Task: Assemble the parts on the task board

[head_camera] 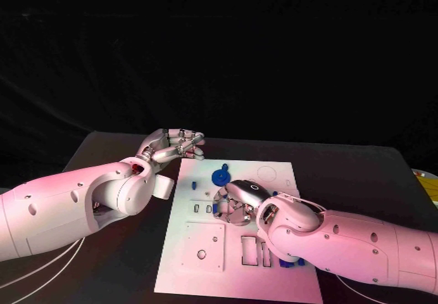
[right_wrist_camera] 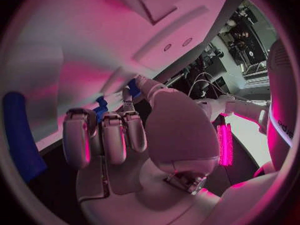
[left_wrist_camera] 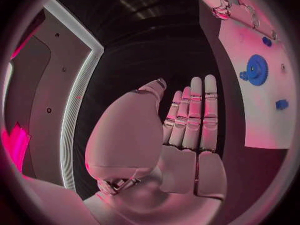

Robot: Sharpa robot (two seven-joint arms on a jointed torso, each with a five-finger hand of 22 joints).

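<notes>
The flat white rectangular task board [head_camera: 206, 253] lies in the middle of the black desk [head_camera: 365, 168], with a round blue toothed gear [head_camera: 221, 175] standing near its far edge and small blue parts [head_camera: 194, 185] just beside it. The left robot hand [head_camera: 173, 145] hovers off the board's far left corner, fingers straight, close together and holding nothing. The right robot hand [head_camera: 235, 201] hovers over the middle of the board with its fingers curled in, and a small blue piece [right_wrist_camera: 101, 108] shows at its fingertips, though I cannot tell whether it is actually gripped.
</notes>
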